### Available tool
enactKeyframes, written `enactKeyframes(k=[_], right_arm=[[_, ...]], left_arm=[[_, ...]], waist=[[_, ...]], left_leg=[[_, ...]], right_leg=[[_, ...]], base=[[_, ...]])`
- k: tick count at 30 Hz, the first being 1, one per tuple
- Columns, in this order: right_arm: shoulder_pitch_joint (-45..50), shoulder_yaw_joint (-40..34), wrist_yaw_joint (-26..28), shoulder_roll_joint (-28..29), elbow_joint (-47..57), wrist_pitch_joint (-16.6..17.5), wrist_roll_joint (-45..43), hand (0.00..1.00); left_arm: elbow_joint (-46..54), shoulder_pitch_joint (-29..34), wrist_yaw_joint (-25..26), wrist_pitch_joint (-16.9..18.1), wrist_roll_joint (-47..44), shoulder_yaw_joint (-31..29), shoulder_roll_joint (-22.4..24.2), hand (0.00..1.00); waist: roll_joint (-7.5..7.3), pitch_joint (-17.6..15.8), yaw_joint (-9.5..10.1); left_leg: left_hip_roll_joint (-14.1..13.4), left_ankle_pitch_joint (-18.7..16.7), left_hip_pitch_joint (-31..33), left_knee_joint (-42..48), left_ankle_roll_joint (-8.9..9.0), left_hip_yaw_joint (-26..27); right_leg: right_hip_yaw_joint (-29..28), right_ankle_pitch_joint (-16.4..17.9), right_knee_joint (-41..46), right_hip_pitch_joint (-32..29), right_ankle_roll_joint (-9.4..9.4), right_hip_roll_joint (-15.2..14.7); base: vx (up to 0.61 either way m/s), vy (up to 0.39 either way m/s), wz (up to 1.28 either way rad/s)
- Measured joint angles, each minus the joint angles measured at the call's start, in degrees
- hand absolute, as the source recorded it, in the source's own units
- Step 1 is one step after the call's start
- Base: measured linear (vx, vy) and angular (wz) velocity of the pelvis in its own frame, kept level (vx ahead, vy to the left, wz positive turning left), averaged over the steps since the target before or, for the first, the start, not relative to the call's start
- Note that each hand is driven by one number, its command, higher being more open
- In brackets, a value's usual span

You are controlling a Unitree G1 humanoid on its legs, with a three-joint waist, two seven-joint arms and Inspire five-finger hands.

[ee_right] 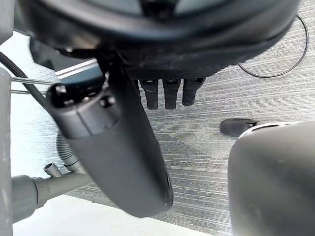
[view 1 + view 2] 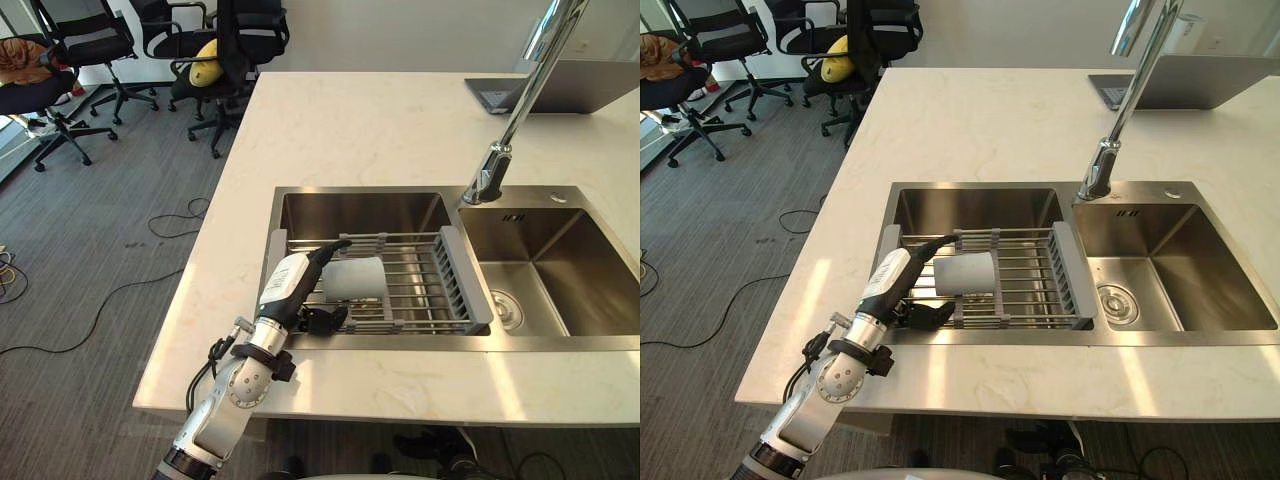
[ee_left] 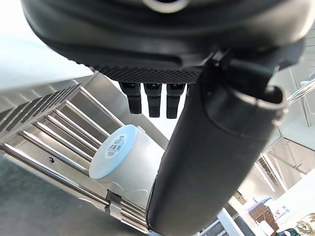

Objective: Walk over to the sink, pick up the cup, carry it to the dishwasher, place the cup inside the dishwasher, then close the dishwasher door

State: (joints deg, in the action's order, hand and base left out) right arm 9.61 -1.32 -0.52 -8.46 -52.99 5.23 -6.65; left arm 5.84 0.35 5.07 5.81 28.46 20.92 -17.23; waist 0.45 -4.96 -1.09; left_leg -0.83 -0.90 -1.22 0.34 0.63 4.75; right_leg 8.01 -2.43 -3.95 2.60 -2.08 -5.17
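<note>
one white cup (image 2: 355, 278) on its side on the sink rack (image 2: 420, 290), left hand (image 2: 285, 285) open beside its left end, right hand (image 1: 172, 54) open

Pale veined stone tabletop (image 2: 380, 130), smooth and glossy; brushed stainless-steel sink (image 2: 590, 290), satin; polished chrome tap (image 2: 527, 95), mirror-bright; white cylindrical cup (image 2: 355, 278) on the metal-rod rack (image 2: 412, 275), smooth, matt; grey carpet floor (image 2: 100, 250), rough.

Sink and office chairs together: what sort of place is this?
Likely an office kitchenette or test kitchen: a steel double sink with a faucet in a pale countertop, beside office chairs on grey carpet.
</note>
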Motion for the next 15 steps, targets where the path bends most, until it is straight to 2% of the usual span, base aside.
enactKeyframes(k=[9,15], right_arm=[[0.0,-0.55,-0.02,0.29,-0.04,-0.18,0.0,0.9],[-0.15,-0.62,-0.18,0.42,-0.03,-0.19,-0.04,0.9]], left_arm=[[-3.96,-3.6,0.0,-1.22,1.12,1.94,0.46,0.9],[-6.11,-5.46,0.06,-1.88,2.15,2.03,1.26,0.9]], waist=[[-0.1,0.1,-0.2],[-0.1,0.1,-1.04]], left_leg=[[0.01,0.0,0.03,-0.37,0.0,0.43],[0.01,0.0,0.02,-0.36,0.0,0.47]], right_leg=[[-0.42,-0.04,-0.11,-0.36,-0.05,0.02],[-0.48,-0.11,-0.13,-0.36,-0.08,0.03]], base=[[0.0,0.0,-0.02],[0.0,0.0,0.0]])
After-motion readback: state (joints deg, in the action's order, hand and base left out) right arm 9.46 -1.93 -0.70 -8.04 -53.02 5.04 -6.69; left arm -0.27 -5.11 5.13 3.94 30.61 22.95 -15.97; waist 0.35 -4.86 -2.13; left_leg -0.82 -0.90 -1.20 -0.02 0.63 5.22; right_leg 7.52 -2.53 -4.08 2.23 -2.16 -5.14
